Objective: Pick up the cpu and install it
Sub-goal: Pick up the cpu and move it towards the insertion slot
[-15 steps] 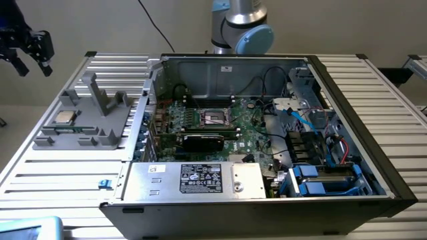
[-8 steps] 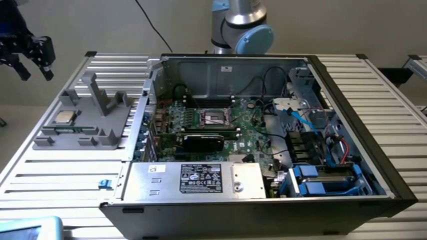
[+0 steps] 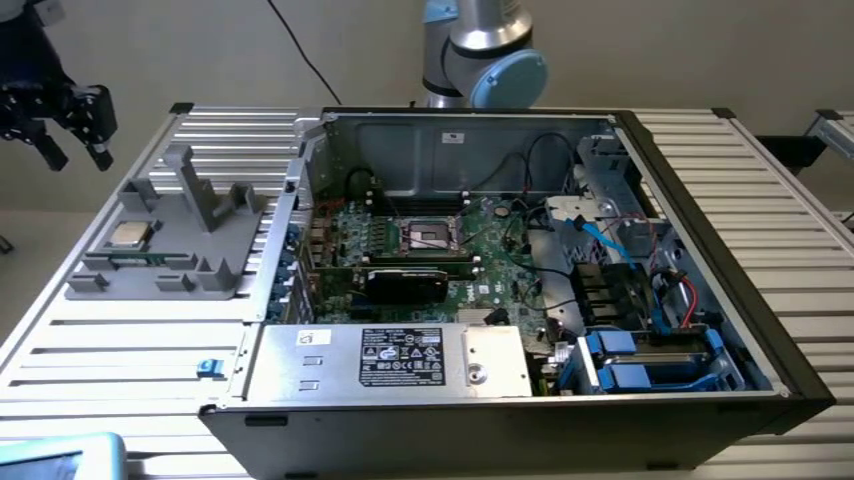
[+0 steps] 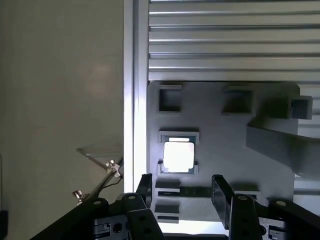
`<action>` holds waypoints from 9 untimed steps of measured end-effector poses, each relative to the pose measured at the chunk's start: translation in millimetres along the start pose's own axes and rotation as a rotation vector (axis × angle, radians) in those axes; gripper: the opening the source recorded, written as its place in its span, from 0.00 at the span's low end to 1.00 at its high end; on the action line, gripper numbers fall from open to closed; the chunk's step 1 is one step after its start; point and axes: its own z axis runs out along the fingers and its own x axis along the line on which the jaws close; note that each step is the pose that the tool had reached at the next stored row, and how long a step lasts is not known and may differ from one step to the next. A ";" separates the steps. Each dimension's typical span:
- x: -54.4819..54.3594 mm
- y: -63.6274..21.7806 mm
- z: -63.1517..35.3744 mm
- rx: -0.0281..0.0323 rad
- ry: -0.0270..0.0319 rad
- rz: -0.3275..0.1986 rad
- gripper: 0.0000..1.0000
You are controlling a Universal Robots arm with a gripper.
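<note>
gripper (image 3: 64,125): high at the exterior view's far left, jaws spread wide, nothing between them; in the wrist view (image 4: 182,195) its fingers frame the space just short of the chip.
cpu (image 3: 128,234): lies flat in a recess of the grey holder (image 3: 200,280), on the slatted desk (image 3: 120,350), left of the case; bright square in the wrist view (image 4: 178,156).
socket (image 3: 430,234): on the motherboard inside the open computer case (image 3: 694,250), looks vacant.
step: approach to pick, I judge; chip not yet touched.
next move calls for: centring over the chip, then a straight descent with jaws astride its edges.
</note>
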 end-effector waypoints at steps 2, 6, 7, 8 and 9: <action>-0.1 0.0 3.5 0.0000 0.0000 0.000 0.60; -0.2 -0.1 10.8 0.0000 0.0003 0.000 0.68; -0.1 -0.1 12.6 0.0000 0.0009 0.000 0.68; -0.1 -0.2 14.4 0.0000 0.0019 0.000 0.68; -0.1 -0.4 16.3 0.0000 0.0037 0.000 0.68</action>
